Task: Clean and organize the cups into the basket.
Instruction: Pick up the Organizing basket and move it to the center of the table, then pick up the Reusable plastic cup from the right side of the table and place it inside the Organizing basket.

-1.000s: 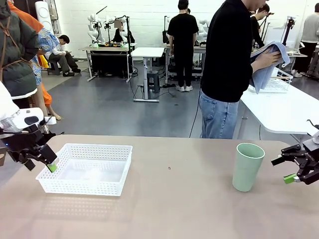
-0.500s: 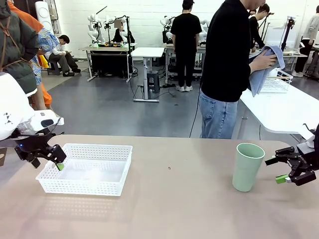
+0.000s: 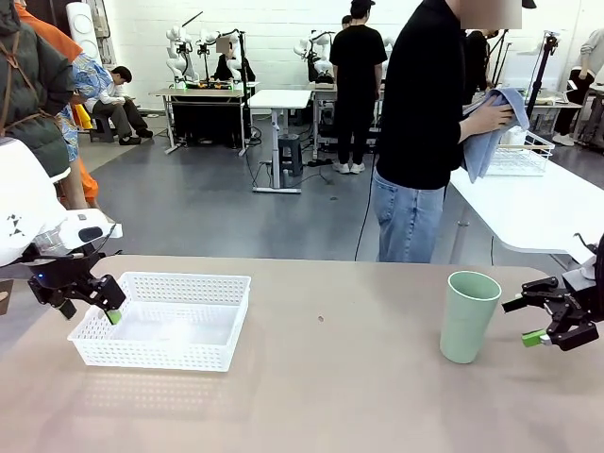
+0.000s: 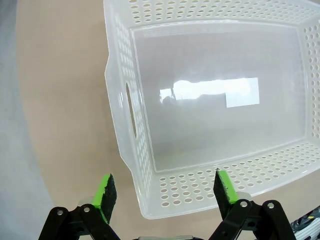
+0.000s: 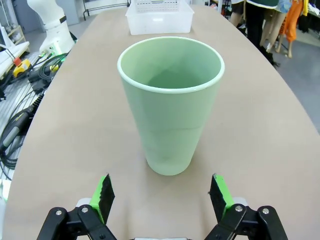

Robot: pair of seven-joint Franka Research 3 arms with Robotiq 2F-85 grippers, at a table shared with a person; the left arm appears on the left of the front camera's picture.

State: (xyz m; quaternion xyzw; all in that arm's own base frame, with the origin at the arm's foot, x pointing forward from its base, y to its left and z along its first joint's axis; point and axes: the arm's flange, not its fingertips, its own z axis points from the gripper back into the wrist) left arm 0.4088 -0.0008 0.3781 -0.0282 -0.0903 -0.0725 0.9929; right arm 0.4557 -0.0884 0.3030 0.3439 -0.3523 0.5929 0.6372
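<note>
A pale mint green cup [image 3: 469, 316] stands upright on the tan table at the right, and in the right wrist view the cup [image 5: 170, 105] is empty. My right gripper [image 3: 522, 321] hangs open just to its right, level with its lower half and apart from it. In that wrist view the right gripper [image 5: 162, 192] faces the cup with nothing between its fingers. The white lattice basket [image 3: 236, 311] sits empty at the left. My left gripper [image 3: 90, 310] is open at its left end. In the left wrist view the gripper [image 4: 165, 189] straddles a corner of the basket [image 4: 117, 90] from above.
A person stands beyond the far edge, both hands in a blue cloth [image 3: 486, 132]. A white wire rack [image 3: 524, 156] sits on the white side table [image 3: 547, 208] at the right. The white basket [image 5: 160, 15] shows far across the table behind the cup.
My left gripper shifted a little at the basket's left end. My right gripper edged left toward the green cup. Both stayed open. The person kept working the cloth.
</note>
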